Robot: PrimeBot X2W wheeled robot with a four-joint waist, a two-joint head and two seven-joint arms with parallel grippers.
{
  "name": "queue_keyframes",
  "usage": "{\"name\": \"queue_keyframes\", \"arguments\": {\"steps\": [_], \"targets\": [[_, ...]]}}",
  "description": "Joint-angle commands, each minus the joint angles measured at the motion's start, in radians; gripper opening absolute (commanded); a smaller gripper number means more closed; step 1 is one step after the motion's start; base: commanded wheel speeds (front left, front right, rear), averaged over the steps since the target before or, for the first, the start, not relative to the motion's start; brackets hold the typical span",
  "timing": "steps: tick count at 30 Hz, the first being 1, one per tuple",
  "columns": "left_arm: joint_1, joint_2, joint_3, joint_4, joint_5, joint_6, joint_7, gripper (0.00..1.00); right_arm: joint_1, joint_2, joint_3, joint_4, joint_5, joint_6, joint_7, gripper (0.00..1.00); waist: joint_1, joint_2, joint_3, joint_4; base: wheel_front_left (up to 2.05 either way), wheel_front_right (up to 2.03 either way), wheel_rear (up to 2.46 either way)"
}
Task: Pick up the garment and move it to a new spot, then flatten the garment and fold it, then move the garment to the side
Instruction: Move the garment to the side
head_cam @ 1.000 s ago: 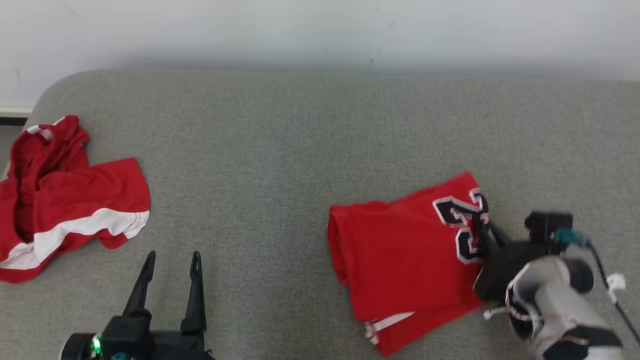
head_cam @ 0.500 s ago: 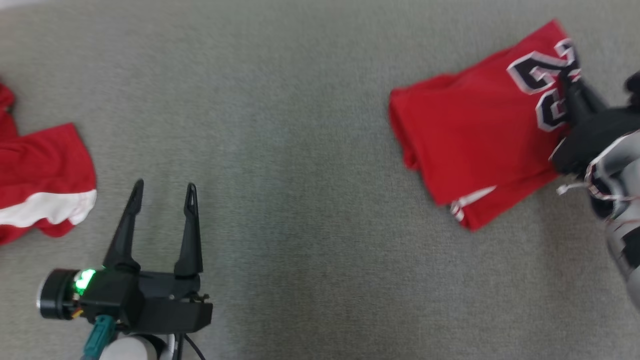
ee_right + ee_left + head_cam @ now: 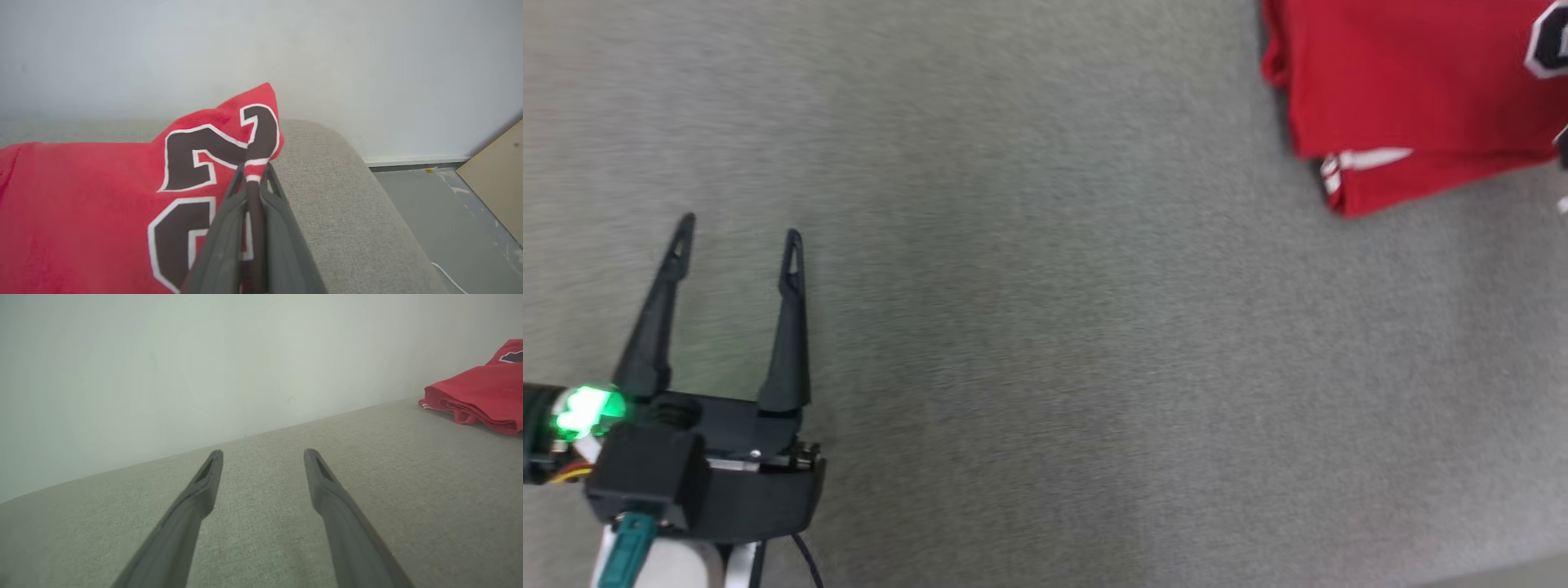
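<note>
**Folded jersey pinched at its numbered corner, last move in hand**

At the left, the left gripper (image 3: 739, 227) hovers low over bare cloth, its fingers spread wide apart and holding nothing. A broad stretch of the grey fabric-covered table (image 3: 1045, 327) lies between it and the work.

Toward the right lies the red jersey (image 3: 1405, 82), folded into a compact stack with a white-trimmed hem at its near corner. The right gripper (image 3: 254, 167) has its fingers clamped together on the jersey's edge, right through the black numeral (image 3: 192, 159), and that corner is pulled up off the table.

With the folding apparently done, the step in hand looks to be moving the garment to the side. That calls for a low, steady carry or drag so the layers stay together, and a stop short of the table's rounded right end, which is near.

A plain pale wall (image 3: 163, 375) backs the table. Beyond its right end are a white skirting (image 3: 416, 160), a scuffed grey floor (image 3: 429, 212) and a tan board (image 3: 498, 171).
</note>
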Motion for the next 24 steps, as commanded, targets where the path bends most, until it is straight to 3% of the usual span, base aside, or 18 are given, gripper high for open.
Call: {"name": "queue_keyframes", "arguments": {"steps": [1,13,24], "targets": [[0.002,0.008,0.004,-0.01,0.008,0.004,0.003,1.0,-0.016,-0.005,0.004,0.001,-0.001,-0.003,-0.007,0.0,-0.0002,-0.0003,0.084,-0.085,0.0,0.0,0.0],[0.019,0.048,0.005,-0.157,0.027,0.0,0.097,1.0,-0.194,-0.089,0.077,0.089,0.026,-0.003,-0.018,0.0,-0.0002,-0.0003,0.14,-0.103,0.0,0.0,0.0],[0.027,0.056,0.004,-0.181,0.026,0.015,0.112,1.0,-0.267,-0.098,0.135,0.17,0.038,-0.003,-0.056,0.0,-0.0002,-0.0003,0.165,-0.095,0.0,0.0,0.0]]}}
